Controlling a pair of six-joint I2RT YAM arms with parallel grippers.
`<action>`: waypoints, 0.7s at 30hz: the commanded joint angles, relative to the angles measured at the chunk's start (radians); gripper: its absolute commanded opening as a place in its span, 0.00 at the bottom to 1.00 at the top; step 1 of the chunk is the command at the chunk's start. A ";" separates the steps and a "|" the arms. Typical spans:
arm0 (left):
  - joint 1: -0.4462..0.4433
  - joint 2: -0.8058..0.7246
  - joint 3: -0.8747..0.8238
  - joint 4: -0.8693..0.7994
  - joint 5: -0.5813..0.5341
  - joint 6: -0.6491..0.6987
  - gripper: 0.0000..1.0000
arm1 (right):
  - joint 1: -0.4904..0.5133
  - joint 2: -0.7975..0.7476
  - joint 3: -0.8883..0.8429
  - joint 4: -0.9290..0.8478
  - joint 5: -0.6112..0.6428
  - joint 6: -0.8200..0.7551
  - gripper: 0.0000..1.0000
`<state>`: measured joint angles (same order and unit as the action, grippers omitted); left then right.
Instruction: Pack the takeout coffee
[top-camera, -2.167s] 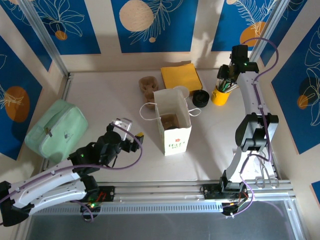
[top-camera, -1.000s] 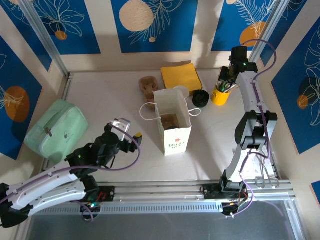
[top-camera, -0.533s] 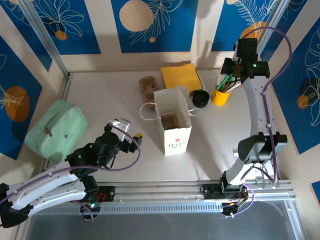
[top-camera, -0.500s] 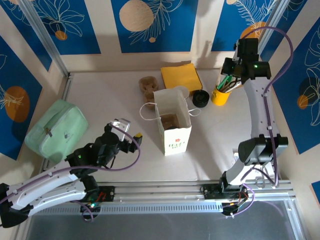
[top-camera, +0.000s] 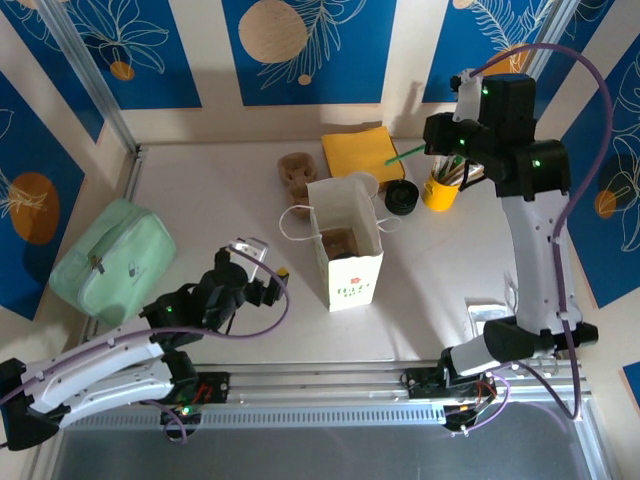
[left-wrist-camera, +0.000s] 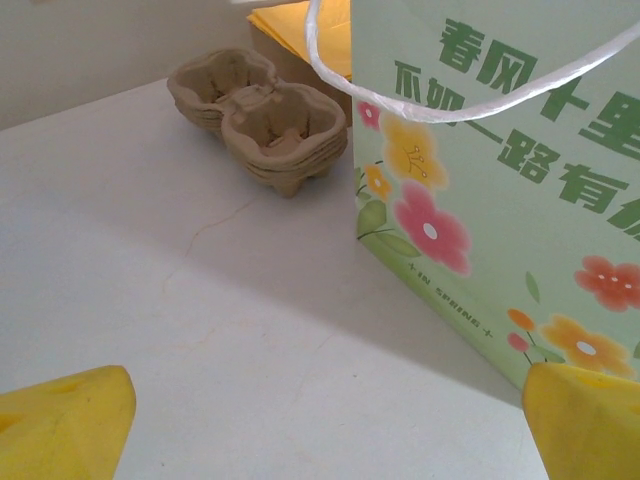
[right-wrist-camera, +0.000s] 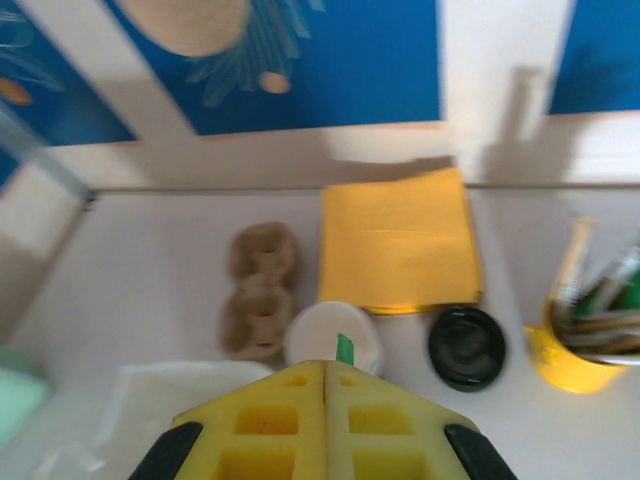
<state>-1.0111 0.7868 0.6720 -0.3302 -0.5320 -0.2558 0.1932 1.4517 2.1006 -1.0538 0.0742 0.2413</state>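
A green straw (top-camera: 404, 156) was pinched by the right tool (right-wrist-camera: 327, 368); the left tool (left-wrist-camera: 320, 430) was spread. Thinly gripped, the straw could be dropped onto the surface (top-camera: 200, 200).

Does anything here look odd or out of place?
One green straw is pinched in the right fingers, jutting sideways in the air, while the rest stand in the yellow cup.

Worktop (left-wrist-camera: 150, 300) smooth, matt white; bag (left-wrist-camera: 480, 200) smooth printed paper, cord handles; cup carrier (left-wrist-camera: 262, 118) rough brown moulded pulp; coffee cup (right-wrist-camera: 466, 346) lid glossy black plastic; pouch (top-camera: 110, 258) soft green cloth; right claw (right-wrist-camera: 327, 368) matt yellow plastic; green straw (top-camera: 404, 155) smooth.
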 joint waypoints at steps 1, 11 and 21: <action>-0.003 -0.002 0.032 0.020 0.010 -0.006 0.99 | 0.031 -0.034 0.030 -0.033 -0.190 0.048 0.07; -0.003 -0.011 0.024 0.022 0.014 -0.015 0.99 | 0.269 -0.036 -0.048 -0.065 -0.079 0.039 0.07; -0.003 -0.003 0.031 0.028 0.015 -0.012 0.99 | 0.455 0.005 -0.117 -0.136 0.159 0.013 0.07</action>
<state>-1.0111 0.7879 0.6731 -0.3298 -0.5251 -0.2565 0.6300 1.4635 2.0068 -1.1599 0.1600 0.2649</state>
